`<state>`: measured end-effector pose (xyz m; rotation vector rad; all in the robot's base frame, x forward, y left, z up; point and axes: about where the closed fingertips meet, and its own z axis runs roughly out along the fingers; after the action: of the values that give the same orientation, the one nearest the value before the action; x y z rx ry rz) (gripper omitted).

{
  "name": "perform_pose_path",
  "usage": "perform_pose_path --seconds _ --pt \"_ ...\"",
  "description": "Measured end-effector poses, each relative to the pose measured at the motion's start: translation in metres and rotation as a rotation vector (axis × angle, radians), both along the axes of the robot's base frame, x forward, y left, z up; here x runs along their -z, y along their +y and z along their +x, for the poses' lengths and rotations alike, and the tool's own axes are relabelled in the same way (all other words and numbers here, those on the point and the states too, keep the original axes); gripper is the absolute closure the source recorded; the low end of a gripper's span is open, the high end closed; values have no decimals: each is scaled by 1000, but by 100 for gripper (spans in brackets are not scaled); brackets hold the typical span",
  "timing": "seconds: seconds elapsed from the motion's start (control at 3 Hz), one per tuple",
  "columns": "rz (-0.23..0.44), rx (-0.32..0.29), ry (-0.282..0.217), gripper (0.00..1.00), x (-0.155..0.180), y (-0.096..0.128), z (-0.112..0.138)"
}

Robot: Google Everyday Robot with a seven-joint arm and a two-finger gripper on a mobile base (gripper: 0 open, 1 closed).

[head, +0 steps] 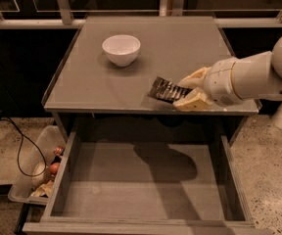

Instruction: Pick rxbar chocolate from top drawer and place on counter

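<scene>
My gripper point(189, 90) reaches in from the right, over the front right part of the counter point(106, 87). It is shut on the rxbar chocolate point(166, 90), a flat black bar with white lettering that sticks out to the left of the cream fingers point(195, 100). The bar sits low over the counter's front edge; I cannot tell whether it touches the surface. The top drawer point(146, 190) is pulled open below, its grey bottom bare, with the arm's shadow across it.
A white bowl point(121, 49) stands on the counter's back left. A clear plastic bin point(35, 170) of small items sits on the floor left of the drawer, with a black cable beside it. A railing runs behind the counter.
</scene>
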<state>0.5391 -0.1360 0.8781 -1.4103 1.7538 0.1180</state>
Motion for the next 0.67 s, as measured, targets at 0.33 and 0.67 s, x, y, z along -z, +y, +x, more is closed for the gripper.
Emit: perform_pose_path --seconds 0.33,0.67 --pt "41 59 -44 100 -8 -24 35" --pt "108 107 -75 100 -16 -42 72"
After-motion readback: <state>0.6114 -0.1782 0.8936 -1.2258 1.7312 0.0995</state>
